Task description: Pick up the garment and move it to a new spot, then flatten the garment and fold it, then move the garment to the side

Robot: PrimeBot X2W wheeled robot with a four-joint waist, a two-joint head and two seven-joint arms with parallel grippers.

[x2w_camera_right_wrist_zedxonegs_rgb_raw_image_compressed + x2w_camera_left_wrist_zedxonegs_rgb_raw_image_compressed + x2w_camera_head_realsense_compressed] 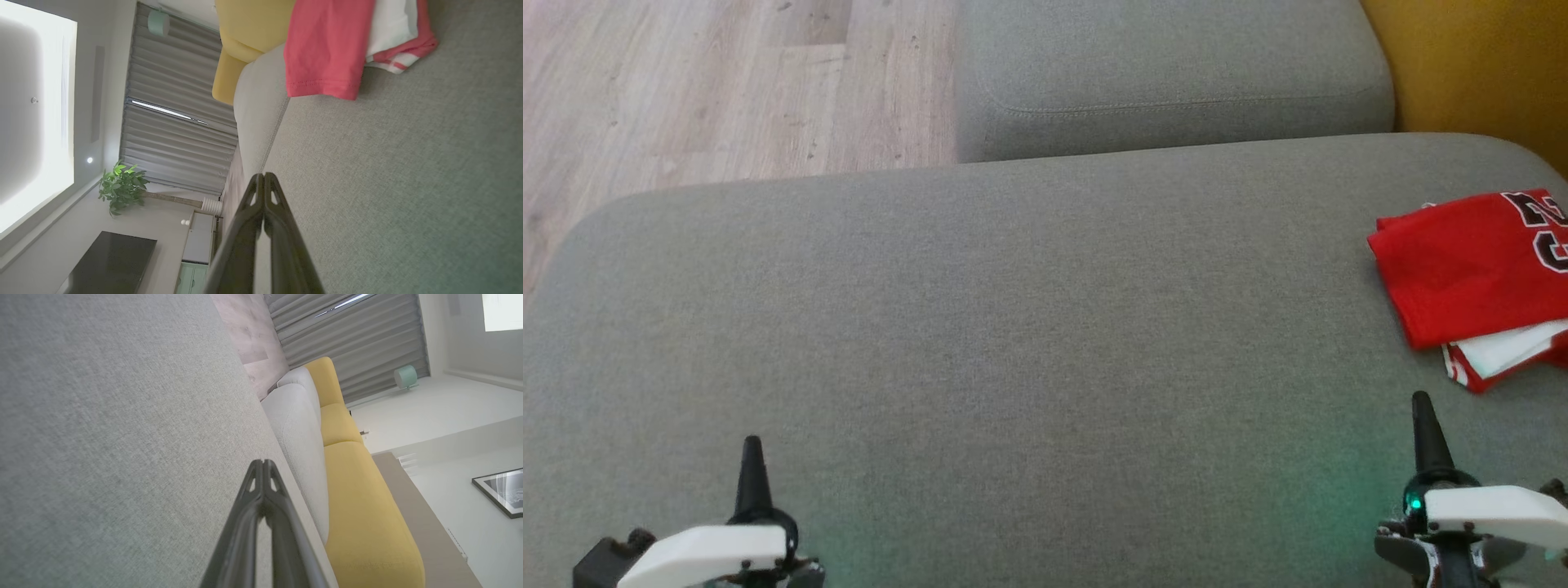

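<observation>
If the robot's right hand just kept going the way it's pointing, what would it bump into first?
Probably not the red garment. The right hand aims just past its near corner, over the bare grey seat, toward the farther grey cushion. Depth is hard to judge.

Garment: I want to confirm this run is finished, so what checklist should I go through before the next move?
1. Garment folded: ok, red layers stacked with a white layer showing underneath.
2. Garment set aside: ok, it lies at the right end of the grey cushion.
3. Left gripper shut and empty: ok.
4. Right gripper shut, empty, apart from the garment: ok.
5. Whole garment on the cushion: cannot tell, its right part runs past the head view's edge.
</observation>
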